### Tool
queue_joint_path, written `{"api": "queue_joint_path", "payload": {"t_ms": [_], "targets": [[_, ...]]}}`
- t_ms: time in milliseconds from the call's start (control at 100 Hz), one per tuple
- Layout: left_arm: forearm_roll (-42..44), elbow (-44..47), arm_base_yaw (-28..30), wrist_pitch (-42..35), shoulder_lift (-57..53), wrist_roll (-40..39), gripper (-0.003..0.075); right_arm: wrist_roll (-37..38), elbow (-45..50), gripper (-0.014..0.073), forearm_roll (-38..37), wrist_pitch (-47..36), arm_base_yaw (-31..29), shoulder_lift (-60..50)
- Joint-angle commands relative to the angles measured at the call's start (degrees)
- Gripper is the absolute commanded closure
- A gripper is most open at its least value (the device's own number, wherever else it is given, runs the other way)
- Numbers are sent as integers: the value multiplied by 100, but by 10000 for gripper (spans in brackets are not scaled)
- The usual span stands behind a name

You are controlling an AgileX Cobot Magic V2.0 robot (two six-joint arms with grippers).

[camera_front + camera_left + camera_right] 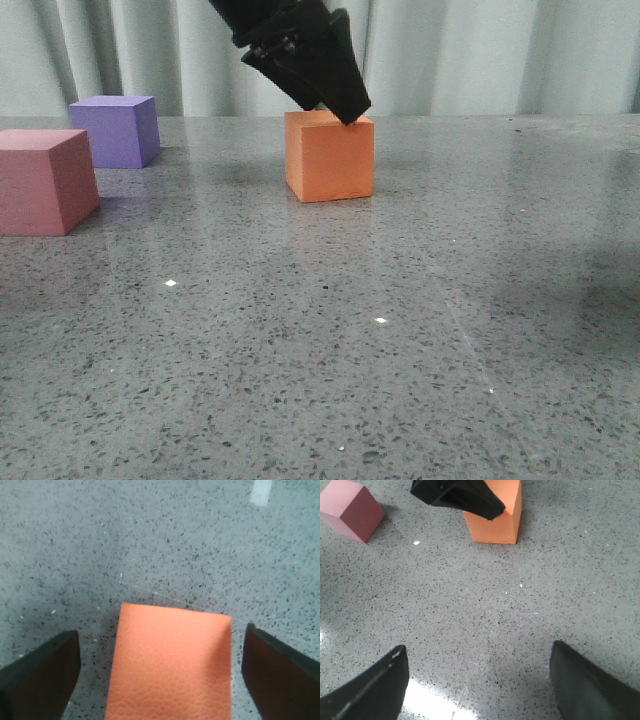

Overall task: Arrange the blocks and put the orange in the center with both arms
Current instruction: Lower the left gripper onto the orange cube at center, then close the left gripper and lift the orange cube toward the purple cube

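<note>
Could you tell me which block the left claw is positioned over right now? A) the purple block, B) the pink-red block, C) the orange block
C: the left claw is open, with the orange block between its fingers, a gap on each side.

Speckled grey stone-like worktop [400, 330], polished and glossy; orange cube [330, 160] matt, foam-like, finely pebbled; gripper fingers [280, 675] matt black.
</note>
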Motion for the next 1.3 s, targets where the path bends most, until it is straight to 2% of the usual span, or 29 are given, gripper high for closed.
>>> {"api": "queue_joint_path", "payload": {"t_ms": [0, 460, 530, 720, 860, 1010, 1290], "targets": [[-87, -188, -70, -87, -215, -51, 99, 2, -146, 14, -52, -356, 13, -101], [163, -188, -136, -1, 59, -51, 107, 2, -146, 14, -52, -362, 13, -101], [163, -188, -136, 20, 59, -51, 145, 2, -146, 14, -52, -362, 13, -101], [163, -188, -136, 93, 59, -51, 319, 2, -146, 14, -52, -362, 13, -101], [127, -269, -136, 415, 59, -51, 398, 2, -146, 14, -52, -343, 13, -101], [127, -548, -136, 678, 59, -106, 421, 2, -146, 14, -52, -337, 13, -101], [589, -1608, -3, 868, -50, -1429, 421, 2, -146, 14, -57, -342, 13, -101]]}}
